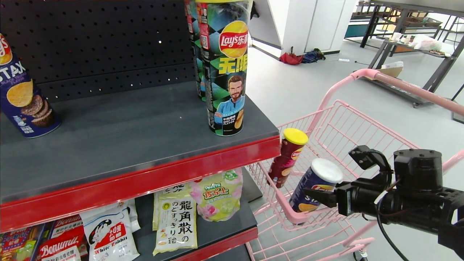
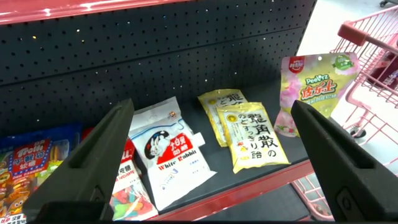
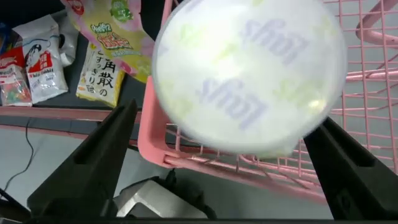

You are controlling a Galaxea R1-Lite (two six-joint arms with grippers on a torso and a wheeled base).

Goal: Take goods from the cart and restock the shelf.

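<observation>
As your right wrist view has it, the right tool (image 3: 221, 118) stands wide open, one finger on each side of the white-lidded can (image 3: 249, 68). It has hold of nothing; you cannot tell whether either finger touches the can. The can sits inside the pink cart (image 3: 152, 140), just behind its rim.

In your left wrist view, the left tool (image 2: 211, 106) is also spread wide and grips nothing. It faces the lower shelf (image 2: 261, 180). A white packet (image 2: 168, 155), two yellow packets (image 2: 249, 130) and a green-and-pink pouch (image 2: 314, 87) lie there, the pouch nearest the cart.

In your head view, the white-lidded can leans in the cart's corner nearest the shelf. A yellow-lidded can (image 1: 288, 156) is just beside it, tilted away from the shelf. The right tool is level with the white lid, reaching in from the robot's right. On the upper shelf board (image 1: 108, 145), a green can (image 1: 226, 72) stands upright near the cart-side end. A blue can (image 1: 21, 94) stands well apart at the far left.
</observation>
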